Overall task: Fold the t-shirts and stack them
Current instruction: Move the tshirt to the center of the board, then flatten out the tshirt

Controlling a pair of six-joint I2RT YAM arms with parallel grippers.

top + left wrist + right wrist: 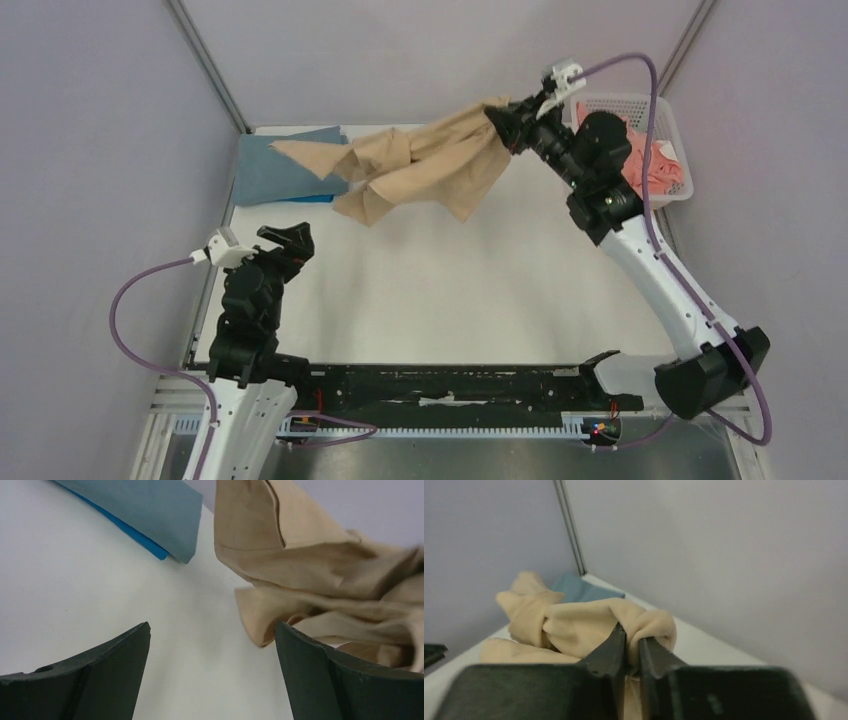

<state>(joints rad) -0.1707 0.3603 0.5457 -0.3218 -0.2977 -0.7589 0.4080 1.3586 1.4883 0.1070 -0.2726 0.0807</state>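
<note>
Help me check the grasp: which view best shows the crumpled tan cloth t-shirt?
Right wrist: close up, the right gripper pinches the tan t-shirt. Top external shows it whole but distant; left wrist, only loose folds.

We see a white plastic basket (672, 135) at the far right corner of the white table (450, 290). Grey walls (100, 150) stand around the table, with a thin metal pole (205, 62) in each far corner.

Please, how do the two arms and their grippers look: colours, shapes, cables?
The left arm and right arm are white low down, black above. A purple cable runs to each white wrist camera. Fingers are black and wedge-shaped.
</note>
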